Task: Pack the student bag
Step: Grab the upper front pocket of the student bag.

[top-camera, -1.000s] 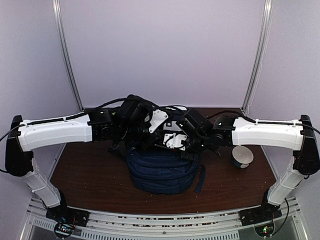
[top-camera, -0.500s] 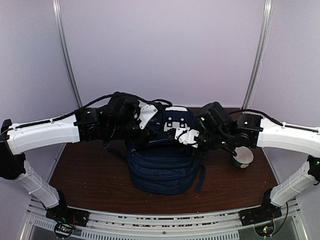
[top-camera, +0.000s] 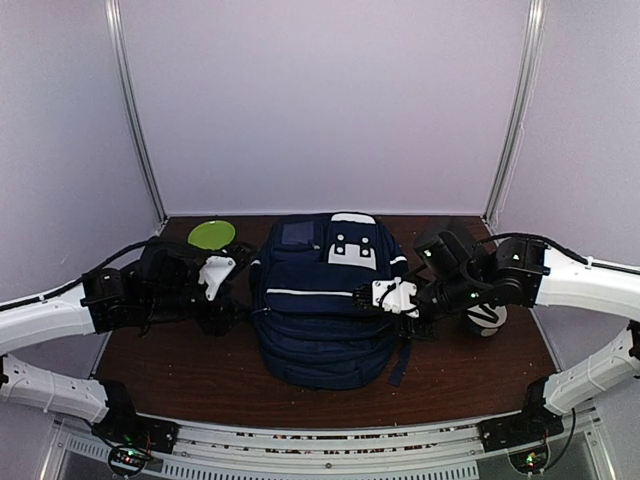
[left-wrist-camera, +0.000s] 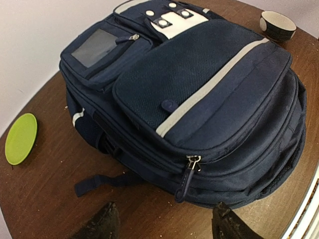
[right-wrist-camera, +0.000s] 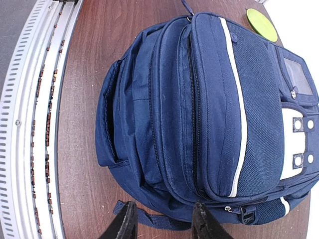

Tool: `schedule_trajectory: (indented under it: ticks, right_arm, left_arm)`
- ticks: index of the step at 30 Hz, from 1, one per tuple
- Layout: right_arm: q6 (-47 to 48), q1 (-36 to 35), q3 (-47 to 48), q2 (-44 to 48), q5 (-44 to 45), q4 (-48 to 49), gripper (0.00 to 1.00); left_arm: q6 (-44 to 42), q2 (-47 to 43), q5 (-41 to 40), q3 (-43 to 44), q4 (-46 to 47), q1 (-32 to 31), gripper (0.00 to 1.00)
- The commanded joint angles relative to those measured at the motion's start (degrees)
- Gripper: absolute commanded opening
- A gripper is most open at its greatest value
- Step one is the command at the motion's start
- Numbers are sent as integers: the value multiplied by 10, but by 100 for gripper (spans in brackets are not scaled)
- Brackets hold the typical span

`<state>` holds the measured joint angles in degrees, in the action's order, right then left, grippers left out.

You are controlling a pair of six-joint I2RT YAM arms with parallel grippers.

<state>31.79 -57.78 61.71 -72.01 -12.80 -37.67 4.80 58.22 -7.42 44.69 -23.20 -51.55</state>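
Top view: I count one bag (top-camera: 325, 310), one green plate (top-camera: 212, 235), one bowl (left-wrist-camera: 277, 25) and two claws, all on one brown table (top-camera: 180, 350). The left claw (left-wrist-camera: 164, 224) has its fingers spread apart and holds nothing. The right claw (right-wrist-camera: 163, 221) is spread too, with nothing in it. The bag lies flat between the two claws, right in front of each one. The plate sits off to the left claw's left side. The bowl is by the right claw's arm, on the side away from the bag. The bag is dark blue and puffy. Its zips look shut. It has a pale stripe across the front pocket, a white patch with round studs, and a small see-through window.
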Motion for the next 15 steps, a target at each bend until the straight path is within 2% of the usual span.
schedule_trajectory:
  ticks: [1,6,12,15]
  right_arm:
    - [3,2,4,1,-15,-1,38]
    - [2,2,4,-7,-18,-1,38]
    - [-1,2,-1,-2,-16,0,37]
    - [-2,2,-7,2,-10,6,37]
  left_arm:
    - [-25,27,104,5,21,37,62]
    - [-35,61,115,14,40,45,56]
    - [-60,131,74,61,3,46,45]
    - [-64,149,68,72,2,47,34]
